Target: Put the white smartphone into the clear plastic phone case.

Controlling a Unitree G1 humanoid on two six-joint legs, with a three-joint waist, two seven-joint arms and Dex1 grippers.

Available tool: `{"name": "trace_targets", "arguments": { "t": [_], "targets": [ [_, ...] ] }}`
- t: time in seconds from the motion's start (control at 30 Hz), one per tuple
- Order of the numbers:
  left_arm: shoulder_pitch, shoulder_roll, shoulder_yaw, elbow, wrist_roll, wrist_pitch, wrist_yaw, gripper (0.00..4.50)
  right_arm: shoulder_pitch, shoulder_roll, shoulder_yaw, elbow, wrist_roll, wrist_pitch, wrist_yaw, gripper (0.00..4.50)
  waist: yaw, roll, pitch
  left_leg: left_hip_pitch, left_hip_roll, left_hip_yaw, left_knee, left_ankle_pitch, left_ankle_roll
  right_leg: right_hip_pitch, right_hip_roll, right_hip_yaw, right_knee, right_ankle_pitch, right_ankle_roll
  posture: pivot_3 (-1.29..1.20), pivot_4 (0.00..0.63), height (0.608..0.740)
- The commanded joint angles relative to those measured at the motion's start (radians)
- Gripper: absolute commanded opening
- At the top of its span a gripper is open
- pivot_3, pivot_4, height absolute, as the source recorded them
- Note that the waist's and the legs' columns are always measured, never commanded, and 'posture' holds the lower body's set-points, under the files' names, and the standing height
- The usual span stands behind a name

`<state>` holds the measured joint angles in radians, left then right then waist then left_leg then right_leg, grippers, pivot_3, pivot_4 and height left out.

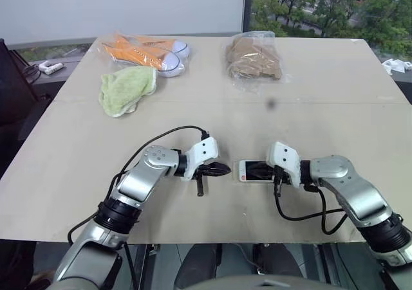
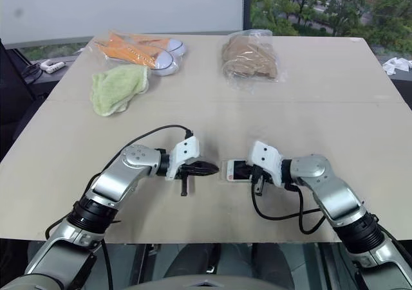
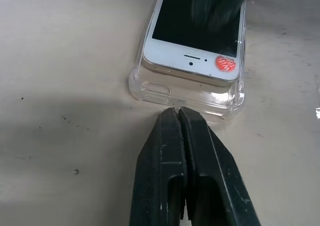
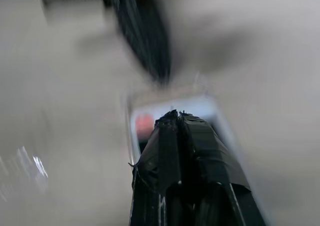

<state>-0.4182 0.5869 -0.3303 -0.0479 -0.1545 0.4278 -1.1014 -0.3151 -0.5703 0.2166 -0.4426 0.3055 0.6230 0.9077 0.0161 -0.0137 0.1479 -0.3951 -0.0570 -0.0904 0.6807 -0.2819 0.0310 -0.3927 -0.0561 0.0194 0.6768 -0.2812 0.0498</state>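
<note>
While the white smartphone (image 3: 197,30) lies screen up inside the clear plastic phone case (image 3: 186,93), its near end sits a little raised above the case rim. Just beside the case, the left gripper (image 3: 178,111) is clenched, holding nothing. Over the phone, the right gripper (image 4: 175,117) is also clenched and empty. Beyond the case, the table (image 1: 193,107) carries bagged items at its far edge.

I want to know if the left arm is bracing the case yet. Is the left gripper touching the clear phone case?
Cannot tell. In the left wrist view the shut left gripper has its tip right at the end wall of the clear phone case, but neither contact nor a gap shows plainly.
</note>
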Motion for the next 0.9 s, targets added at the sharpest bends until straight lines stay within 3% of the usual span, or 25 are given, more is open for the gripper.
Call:
{"name": "trace_targets", "arguments": {
  "t": [0.03, 0.17, 0.33, 0.67, 0.9],
  "targets": [
    [0.023, 0.007, -0.025, 0.027, 0.040, 0.017, 0.026, 0.07, -0.020, -0.080, -0.194, -0.158, 0.156, 0.139, 0.002, 0.00, 0.001, 0.000, 0.000, 0.000, 0.000, -0.001, 0.000, 0.000, 0.000, 0.000, 0.000, 0.000, 0.000, 0.000, 0.000, 0.00, 0.150, 0.740],
    [0.019, 0.008, -0.029, 0.023, 0.043, 0.017, 0.028, 0.07, 0.066, -0.278, -0.297, -0.099, 0.123, 0.143, 0.053, 0.00, 0.005, -0.002, -0.001, 0.000, 0.000, -0.003, 0.000, 0.000, 0.000, 0.003, -0.001, -0.004, -0.004, 0.000, 0.000, 0.00, 0.150, 0.740],
    [0.015, 0.006, -0.034, 0.013, 0.042, 0.022, 0.028, 0.07, 0.138, -0.503, -0.220, 0.006, -0.027, 0.031, 0.108, 0.00, -0.002, 0.004, -0.003, 0.001, 0.000, -0.002, -0.001, -0.002, 0.004, 0.005, -0.001, -0.003, -0.005, 0.000, 0.000, 0.00, 0.150, 0.740],
    [0.021, -0.002, -0.041, -0.014, 0.041, 0.032, 0.039, 0.07, -0.039, -0.551, 0.054, -0.005, -0.195, 0.002, 0.190, 0.00, 0.001, 0.005, -0.003, 0.003, 0.000, -0.002, -0.002, -0.001, 0.002, 0.007, -0.001, -0.004, -0.007, 0.000, 0.000, 0.00, 0.150, 0.740],
    [0.029, -0.013, -0.041, -0.009, 0.046, 0.020, 0.051, 0.07, -0.176, -0.527, 0.187, 0.000, -0.265, 0.043, 0.274, 0.00, 0.006, 0.005, -0.003, 0.002, 0.000, -0.003, -0.002, 0.000, 0.000, 0.007, -0.001, -0.005, -0.009, 0.000, 0.000, 0.00, 0.150, 0.740]
  ]
}}
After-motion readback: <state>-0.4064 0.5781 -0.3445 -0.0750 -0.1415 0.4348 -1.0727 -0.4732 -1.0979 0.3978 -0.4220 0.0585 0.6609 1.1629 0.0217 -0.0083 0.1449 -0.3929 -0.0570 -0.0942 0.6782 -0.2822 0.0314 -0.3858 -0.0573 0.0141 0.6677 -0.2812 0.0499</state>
